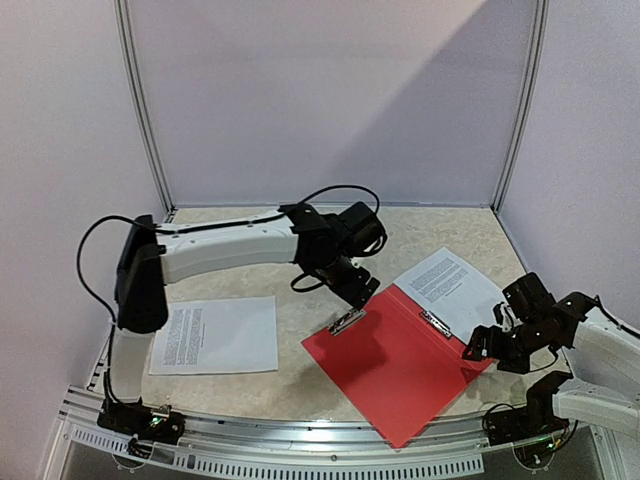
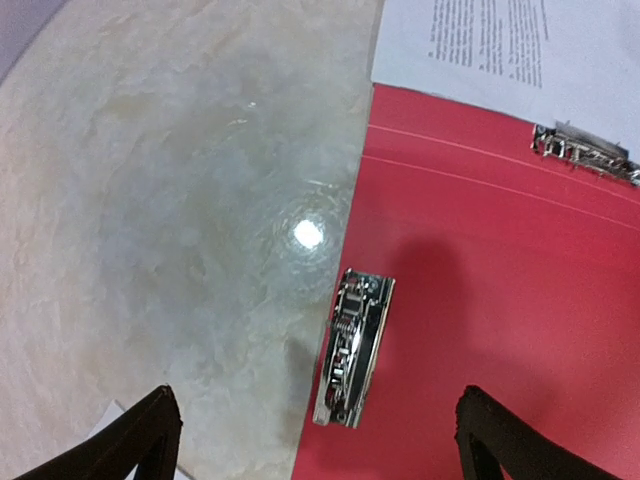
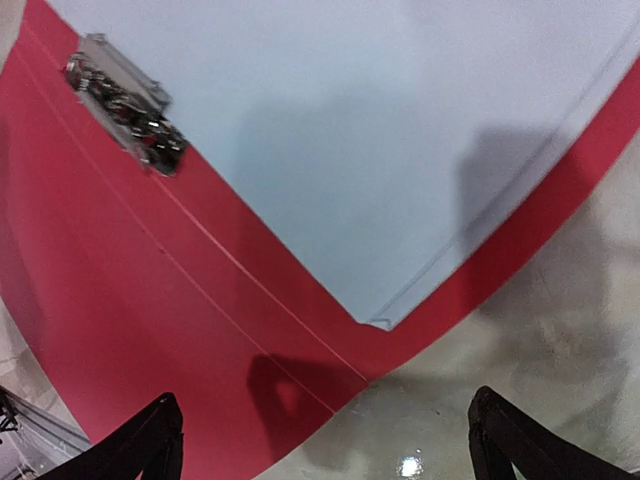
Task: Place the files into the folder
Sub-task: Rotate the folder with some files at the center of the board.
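The red folder (image 1: 400, 370) lies open near the table's (image 1: 250, 230) near edge, with one sheet (image 1: 450, 285) on its far right part. The other sheet (image 1: 215, 335) lies flat by the near left corner, its long side along the near edge, well apart from the folder. The left gripper (image 1: 362, 292), wide open and empty over the folder's far left edge, is nearer to that other sheet than the right gripper (image 1: 480, 345), also wide open and empty, by the folder's right corner.
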You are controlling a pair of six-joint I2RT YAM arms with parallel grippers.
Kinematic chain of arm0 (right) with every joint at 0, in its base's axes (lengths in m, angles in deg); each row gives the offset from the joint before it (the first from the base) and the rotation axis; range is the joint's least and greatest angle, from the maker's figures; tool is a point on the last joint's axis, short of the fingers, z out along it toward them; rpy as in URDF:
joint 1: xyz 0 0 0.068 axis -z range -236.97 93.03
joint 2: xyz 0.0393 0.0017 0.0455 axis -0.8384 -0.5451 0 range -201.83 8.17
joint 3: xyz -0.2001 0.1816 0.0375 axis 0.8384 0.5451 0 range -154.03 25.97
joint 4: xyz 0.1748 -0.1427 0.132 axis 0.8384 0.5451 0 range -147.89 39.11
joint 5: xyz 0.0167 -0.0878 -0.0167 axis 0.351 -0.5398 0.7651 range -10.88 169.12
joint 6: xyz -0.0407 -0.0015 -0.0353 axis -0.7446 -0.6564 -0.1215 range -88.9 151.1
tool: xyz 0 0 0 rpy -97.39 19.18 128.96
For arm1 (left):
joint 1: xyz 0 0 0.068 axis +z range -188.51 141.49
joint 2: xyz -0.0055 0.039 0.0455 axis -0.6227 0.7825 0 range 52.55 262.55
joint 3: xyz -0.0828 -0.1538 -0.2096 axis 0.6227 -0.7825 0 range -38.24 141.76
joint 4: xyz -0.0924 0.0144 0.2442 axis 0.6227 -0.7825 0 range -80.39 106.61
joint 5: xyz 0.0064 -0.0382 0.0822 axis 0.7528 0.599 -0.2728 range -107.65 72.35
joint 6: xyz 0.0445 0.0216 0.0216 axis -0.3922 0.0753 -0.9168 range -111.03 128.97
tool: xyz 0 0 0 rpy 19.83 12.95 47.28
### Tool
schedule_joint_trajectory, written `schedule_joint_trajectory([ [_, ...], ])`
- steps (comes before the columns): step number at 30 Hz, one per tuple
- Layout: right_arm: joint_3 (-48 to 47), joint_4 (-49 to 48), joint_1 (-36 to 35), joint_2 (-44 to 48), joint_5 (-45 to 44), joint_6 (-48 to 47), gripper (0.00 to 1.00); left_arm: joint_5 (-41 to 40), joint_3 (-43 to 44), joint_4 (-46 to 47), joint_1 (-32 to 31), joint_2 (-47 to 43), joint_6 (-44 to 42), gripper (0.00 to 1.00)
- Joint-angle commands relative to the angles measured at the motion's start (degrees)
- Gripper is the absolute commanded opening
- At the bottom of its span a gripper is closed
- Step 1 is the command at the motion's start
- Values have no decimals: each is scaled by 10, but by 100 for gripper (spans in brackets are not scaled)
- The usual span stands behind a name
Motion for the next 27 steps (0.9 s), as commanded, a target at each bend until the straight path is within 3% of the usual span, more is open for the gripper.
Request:
schedule_joint_trajectory([
  [1,46,5,3,18,-29,78,99,14,67,-17,3,85,-87,96],
  [7,72,-59,3,-6,-34,88,99,65,35,1,16,103,-79,96],
  [11,68,-145,3,-66,-4,20,99,104,-34,38,22,82,-67,95],
  [22,-32,-242,3,-231,-2,-80,99,182,-228,131,20,-5,-6,87],
  [27,-82,-272,3,-326,10,-124,98,212,-318,179,-13,-79,40,83],
])
